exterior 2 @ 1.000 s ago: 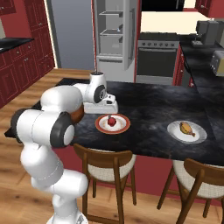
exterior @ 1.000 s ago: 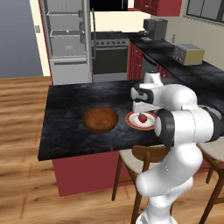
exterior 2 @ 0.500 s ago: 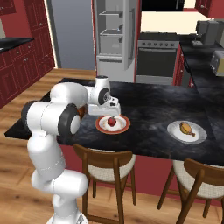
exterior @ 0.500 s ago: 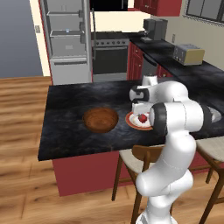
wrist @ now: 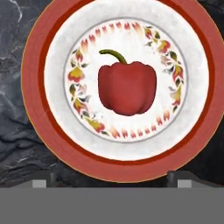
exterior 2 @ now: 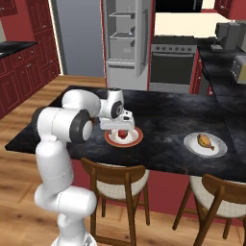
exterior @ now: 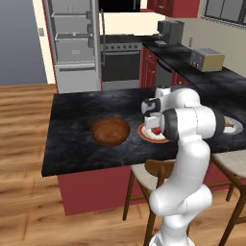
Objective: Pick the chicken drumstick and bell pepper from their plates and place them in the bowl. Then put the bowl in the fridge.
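The red bell pepper (wrist: pixel 127 87) lies in the middle of the red-rimmed plate (wrist: pixel 39 131). My gripper (wrist: pixel 112 180) hangs straight above it, open, with nothing between the fingertips (wrist: pixel 41 183). From the side, the gripper (exterior 2: pixel 120 128) sits just over the pepper (exterior 2: pixel 123 134) and its plate (exterior 2: pixel 135 140). The golden-brown chicken drumstick (exterior 2: pixel 206 141) rests on the pale plate (exterior 2: pixel 192 146) further right. The dark brown bowl (exterior: pixel 110 130) stands left of the red-rimmed plate (exterior: pixel 144 133) and the gripper (exterior: pixel 153 124). The fridge (exterior: pixel 74 43) stands open behind the counter.
The black counter (exterior: pixel 72 149) has wooden stools (exterior 2: pixel 117 180) along its front edge. An oven (exterior: pixel 122 62) stands beside the fridge. A toaster (exterior: pixel 206 58) and a coffee machine (exterior: pixel 169 31) sit on the far right counter.
The hand has come down closer to the pepper's plate while the elbow swung. The jaws stay open. Pepper, drumstick and bowl have not moved.
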